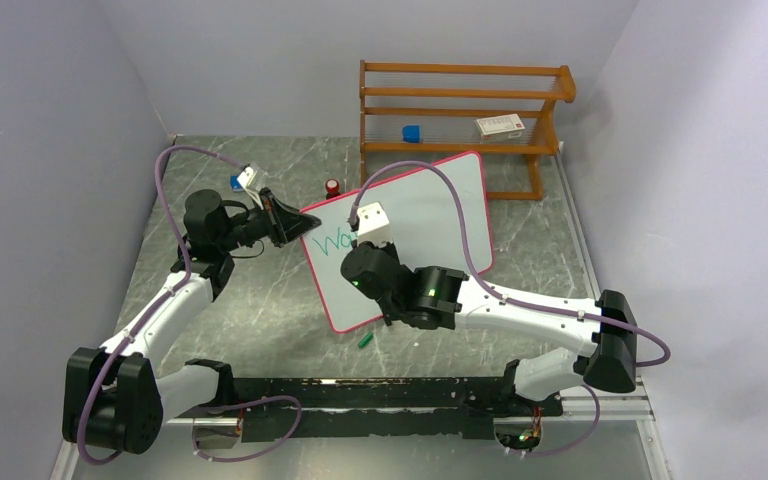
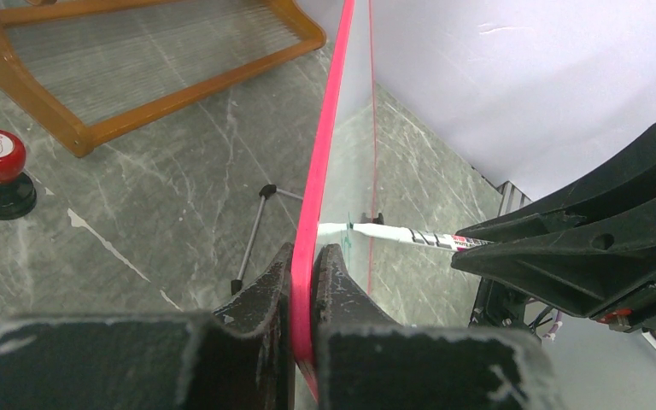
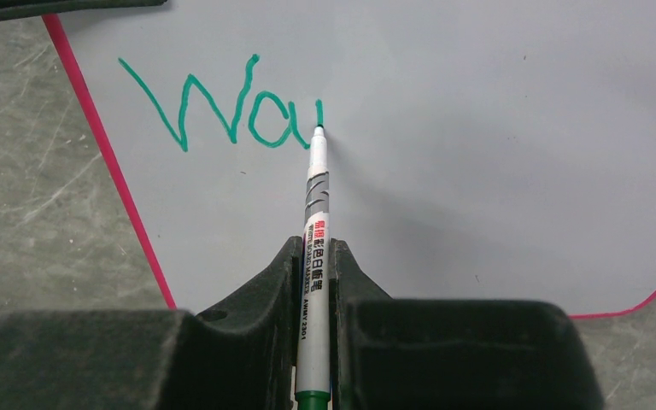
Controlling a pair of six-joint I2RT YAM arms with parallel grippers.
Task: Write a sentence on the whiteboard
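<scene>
smooth white whiteboard [image 1: 425, 215], pink-red rim, rounded corners, propped at a tilt mid-worktop [image 1: 260, 300] of grey veined stone, green "wa" [image 3: 222, 111] on it. left claw [image 2: 306, 290] pinches its rim at 10 o'clock; right claw [image 3: 314, 282] clamps a white marker [image 3: 317, 196], tip on the board. slatted wooden rack [image 1: 460, 95] at 12 o'clock.

On table [image 1: 250, 310]: whiteboard [image 1: 430, 205]. Behind it: rack [image 1: 460, 110], cube [image 1: 411, 133] and box [image 1: 500, 126] on shelf. At board's left corner: left gripper [image 2: 306, 278]. Over board: right gripper [image 3: 314, 256], marker [image 3: 317, 192] tip on surface. Before front edge: cap [image 1: 365, 340].
</scene>
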